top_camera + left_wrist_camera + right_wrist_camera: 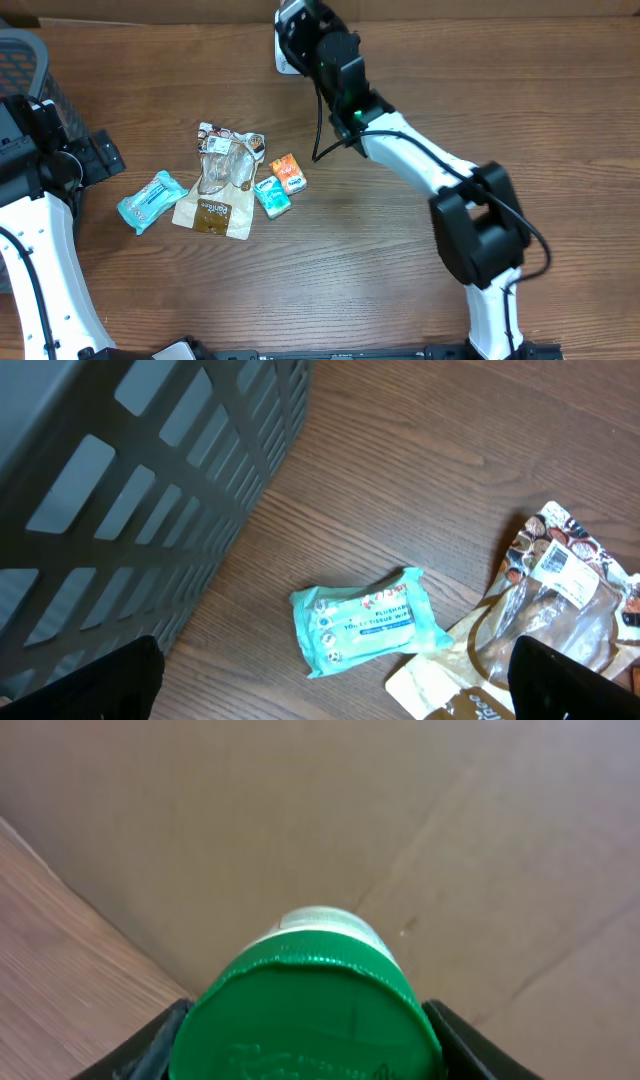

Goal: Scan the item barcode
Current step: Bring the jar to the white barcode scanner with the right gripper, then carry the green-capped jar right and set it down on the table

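A wooden table [380,290] seen from above, with a cardboard wall [300,810] along its far edge and a grey mesh basket [120,490] at the far left corner. The right arm [420,160] reaches across to the far middle of the table. The left arm [40,240] rests by the basket. Its left gripper [330,685] is spread wide and empty, above a teal tissue pack [365,620]. Beside that lie a clear snack bag [220,180], a small teal pack [272,197] and a small orange pack [289,173], touching or nearly so. The right gripper [306,1050] is partly closed around a white bottle [312,990] with a green cap, lifted off the table. Its cap end faces the wrist camera and its far end points at the cardboard. No scanner shows in any view, and the only barcode in sight is on the snack bag. To scan well, the arm would likely need to roll the bottle slowly until the label side faces the reader, holding it steady and firmly so that the round body does not slip, with the fingers off the printed code.
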Robot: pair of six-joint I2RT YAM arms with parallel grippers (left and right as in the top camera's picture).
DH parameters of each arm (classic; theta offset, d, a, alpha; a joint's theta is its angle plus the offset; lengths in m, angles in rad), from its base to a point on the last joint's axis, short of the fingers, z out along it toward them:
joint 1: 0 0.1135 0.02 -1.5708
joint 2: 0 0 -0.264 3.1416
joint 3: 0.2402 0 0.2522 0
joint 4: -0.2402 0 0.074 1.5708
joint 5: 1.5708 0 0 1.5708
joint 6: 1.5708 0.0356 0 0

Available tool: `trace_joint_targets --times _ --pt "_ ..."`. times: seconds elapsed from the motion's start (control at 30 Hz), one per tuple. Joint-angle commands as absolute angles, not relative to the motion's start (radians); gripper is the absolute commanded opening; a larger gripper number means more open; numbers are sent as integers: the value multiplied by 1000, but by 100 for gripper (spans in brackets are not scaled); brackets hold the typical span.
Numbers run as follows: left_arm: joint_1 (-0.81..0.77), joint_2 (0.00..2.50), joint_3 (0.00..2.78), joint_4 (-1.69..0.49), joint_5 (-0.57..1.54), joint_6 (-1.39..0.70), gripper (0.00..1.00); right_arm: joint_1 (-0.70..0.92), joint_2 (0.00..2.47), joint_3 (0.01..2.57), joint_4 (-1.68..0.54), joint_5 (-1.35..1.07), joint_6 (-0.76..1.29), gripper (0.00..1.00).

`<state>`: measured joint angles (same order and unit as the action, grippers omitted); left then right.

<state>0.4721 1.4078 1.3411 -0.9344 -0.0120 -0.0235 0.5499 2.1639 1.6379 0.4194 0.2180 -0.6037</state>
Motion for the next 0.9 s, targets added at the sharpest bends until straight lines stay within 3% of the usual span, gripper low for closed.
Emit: trace_joint_targets --times 0.0,0.2,0.87 --pt "484 1395 1345 -930 -26 -30 100 548 2230 1646 530 235 -884 33" --pt "484 1395 1345 -930 -26 -30 100 524 2330 1647 688 188 -1031 33" --pt "484 1395 1345 -930 -26 -30 100 486 2365 1652 684 65 -1018 34"
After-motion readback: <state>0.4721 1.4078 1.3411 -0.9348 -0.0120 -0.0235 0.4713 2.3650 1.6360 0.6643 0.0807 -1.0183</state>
